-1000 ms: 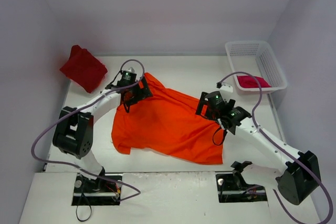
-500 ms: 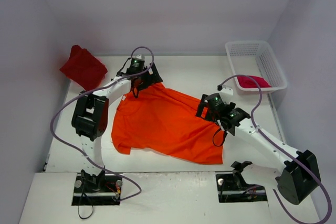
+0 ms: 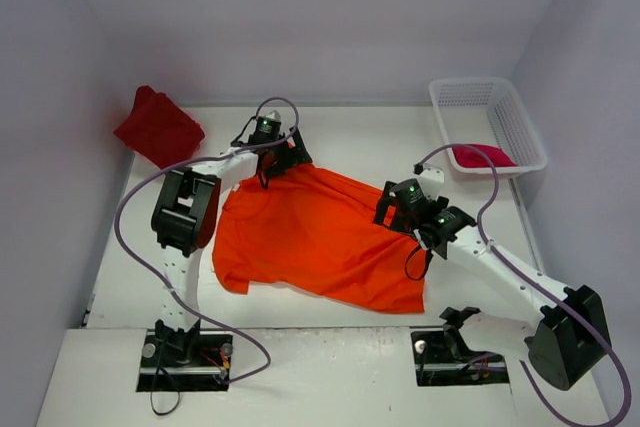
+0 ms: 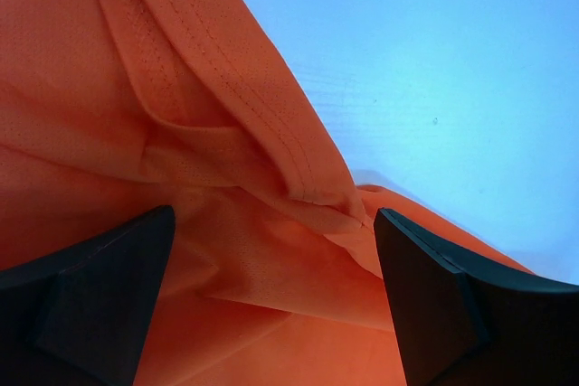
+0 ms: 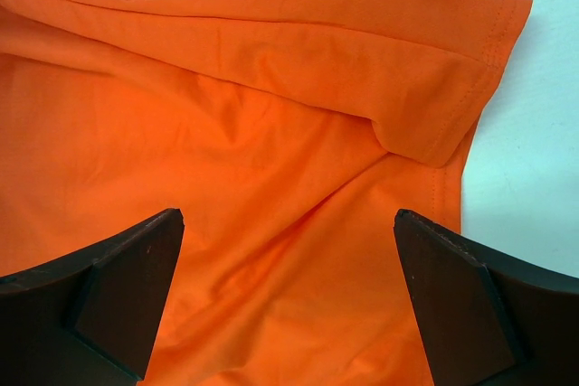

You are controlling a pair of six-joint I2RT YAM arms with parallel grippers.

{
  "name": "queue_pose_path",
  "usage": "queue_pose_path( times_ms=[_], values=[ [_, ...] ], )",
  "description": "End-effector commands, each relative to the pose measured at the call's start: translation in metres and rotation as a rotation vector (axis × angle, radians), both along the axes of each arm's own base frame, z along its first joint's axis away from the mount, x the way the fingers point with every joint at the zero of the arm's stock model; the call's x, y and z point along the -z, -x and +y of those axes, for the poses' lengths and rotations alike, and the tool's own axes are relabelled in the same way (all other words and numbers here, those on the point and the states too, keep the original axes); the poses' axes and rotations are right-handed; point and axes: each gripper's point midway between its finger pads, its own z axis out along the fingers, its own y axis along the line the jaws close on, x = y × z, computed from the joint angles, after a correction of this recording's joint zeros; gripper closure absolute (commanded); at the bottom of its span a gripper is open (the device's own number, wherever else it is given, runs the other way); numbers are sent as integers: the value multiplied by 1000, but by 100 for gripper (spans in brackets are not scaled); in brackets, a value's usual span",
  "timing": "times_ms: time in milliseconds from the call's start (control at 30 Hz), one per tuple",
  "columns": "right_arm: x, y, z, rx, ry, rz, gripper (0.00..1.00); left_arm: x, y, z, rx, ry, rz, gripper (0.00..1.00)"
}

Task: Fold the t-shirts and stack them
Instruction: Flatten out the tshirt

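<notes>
The bright orange t-shirt [image 3: 315,232] lies spread on the table's middle, wrinkled. My left gripper [image 3: 283,161] hangs over its far left corner, open, jaws wide with a folded hem between them [image 4: 271,223]. My right gripper [image 3: 392,207] is over the shirt's right edge, open, above a sleeve [image 5: 425,88]. The dark red t-shirt [image 3: 158,129] lies folded at the far left. The crimson-pink t-shirt [image 3: 482,156] lies in the white mesh basket [image 3: 520,132].
The basket stands at the far right of the table. Walls enclose the table at the left, back and right. Purple cables loop from both arms over the table.
My left gripper has moved away from me and to the right, along the shirt's far edge toward its top corner. The shirt lies as before. The right arm has barely moved.
</notes>
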Motion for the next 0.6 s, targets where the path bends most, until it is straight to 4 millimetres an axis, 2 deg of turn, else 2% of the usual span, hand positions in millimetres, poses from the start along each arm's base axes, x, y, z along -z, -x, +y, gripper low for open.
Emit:
queue_pose_path(
  times_ms=[0, 367, 400, 567],
  values=[
    [-4, -3, -2, 19, -3, -23, 1, -46, -20, -9, -6, 34, -137, 13],
    [2, -1, -1, 13, -10, -14, 1, -56, -26, -10, -20, 17, -173, 15],
    [3, -2, -1, 13, -9, -13, 1, -58, -26, -11, -18, 15, -175, 17],
    [4, -2, 1, 8, -19, -12, 1, -60, -26, -14, -17, 10, -186, 37]
  ],
)
